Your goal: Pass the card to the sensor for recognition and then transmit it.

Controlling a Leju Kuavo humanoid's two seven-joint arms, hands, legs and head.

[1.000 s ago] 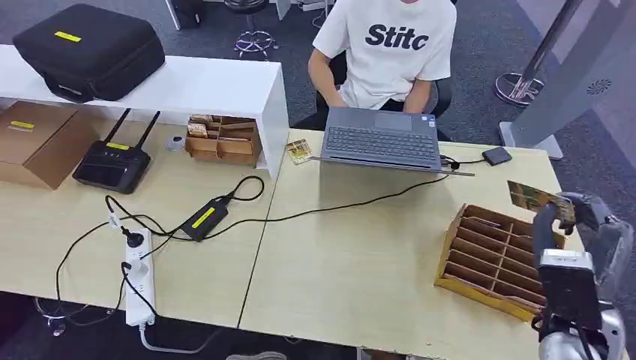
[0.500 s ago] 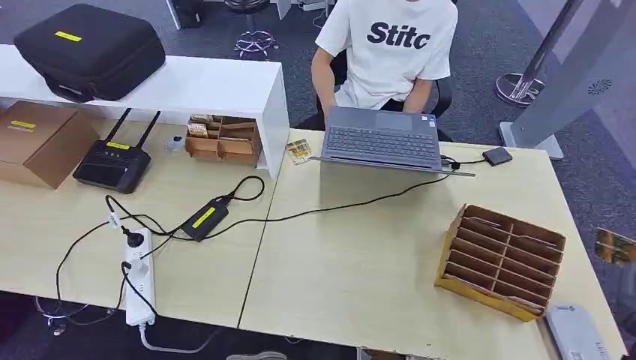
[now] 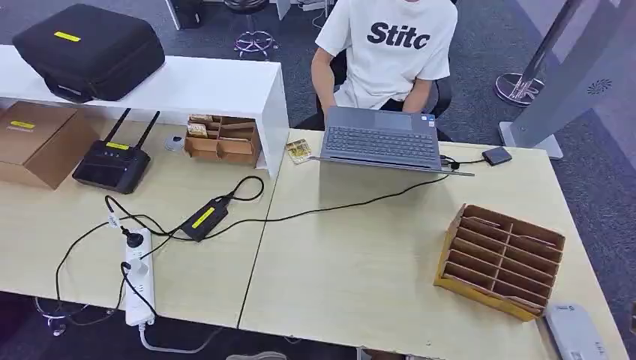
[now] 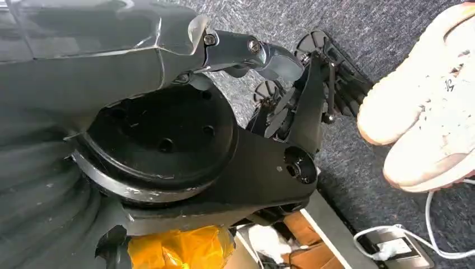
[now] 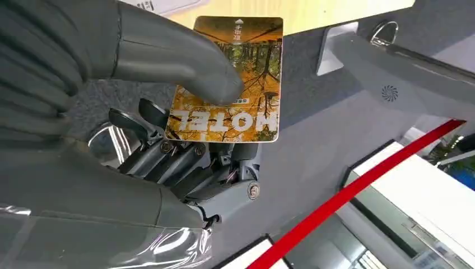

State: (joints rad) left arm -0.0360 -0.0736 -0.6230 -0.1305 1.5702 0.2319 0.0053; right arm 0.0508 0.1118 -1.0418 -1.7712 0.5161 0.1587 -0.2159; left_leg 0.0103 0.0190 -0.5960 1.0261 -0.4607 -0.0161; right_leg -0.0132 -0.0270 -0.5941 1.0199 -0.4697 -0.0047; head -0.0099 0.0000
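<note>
Between the right hand's (image 5: 168,112) thumb and fingers sits the card (image 5: 229,84), pinched near its middle, printed face to the wrist camera. Left hand hangs by the robot's body; it's open and empty. Sensor (image 3: 574,330) lies at the table's near right corner, next to the slotted wooden rack (image 3: 499,259). Advice: bring card flat over sensor, pinch firm, hover without knocking it.

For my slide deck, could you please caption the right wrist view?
Right hand pinches an orange HOTEL card under its thumb, above grey carpet.
</note>
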